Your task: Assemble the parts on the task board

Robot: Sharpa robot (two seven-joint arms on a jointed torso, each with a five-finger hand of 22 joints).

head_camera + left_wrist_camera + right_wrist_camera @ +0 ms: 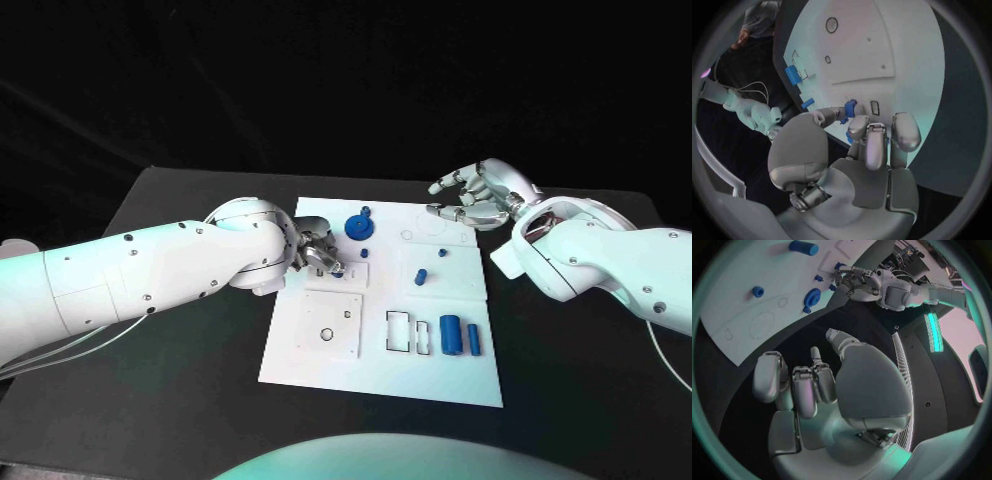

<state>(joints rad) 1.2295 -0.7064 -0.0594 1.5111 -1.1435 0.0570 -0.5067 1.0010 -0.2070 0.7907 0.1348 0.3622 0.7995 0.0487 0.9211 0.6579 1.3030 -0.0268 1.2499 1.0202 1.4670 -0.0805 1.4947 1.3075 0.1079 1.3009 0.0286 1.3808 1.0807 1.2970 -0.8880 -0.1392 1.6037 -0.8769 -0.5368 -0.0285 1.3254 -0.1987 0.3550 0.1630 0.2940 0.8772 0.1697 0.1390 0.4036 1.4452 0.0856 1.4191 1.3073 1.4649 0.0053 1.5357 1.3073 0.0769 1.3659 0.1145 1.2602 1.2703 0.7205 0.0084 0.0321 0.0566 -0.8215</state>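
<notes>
Board (433, 375) of white plate lies in the middle of the black surface (173, 400), with small blue parts spread over it. No brand, label or writing can be read anywhere on it; the only marks are thin outlined rectangles and small rings. A blue cylinder (450, 333) lies near the board's right side with a thinner blue bar (473, 339) just beside it, and next to them stand two empty outlined slots (405, 333). A small blue peg (421, 276) stands nearer the middle, a tiny blue piece (438, 252) beyond it, and a round blue disc (359, 226) with a knob sits toward the far edge.

At the board's left edge the left hand (317, 255) has its fingers (834, 114) curled down over a small blue part (850, 107), thumb and one finger closed on it (the wrist view shows the pinch; from the head view the part is mostly hidden under the fingers). What shape that part has is hard to make out.

Beyond the far right corner, the right hand (476, 198) hovers above the surface, palm turned in toward the board, fingers (770, 375) loosely bent and apart, holding nothing.
</notes>
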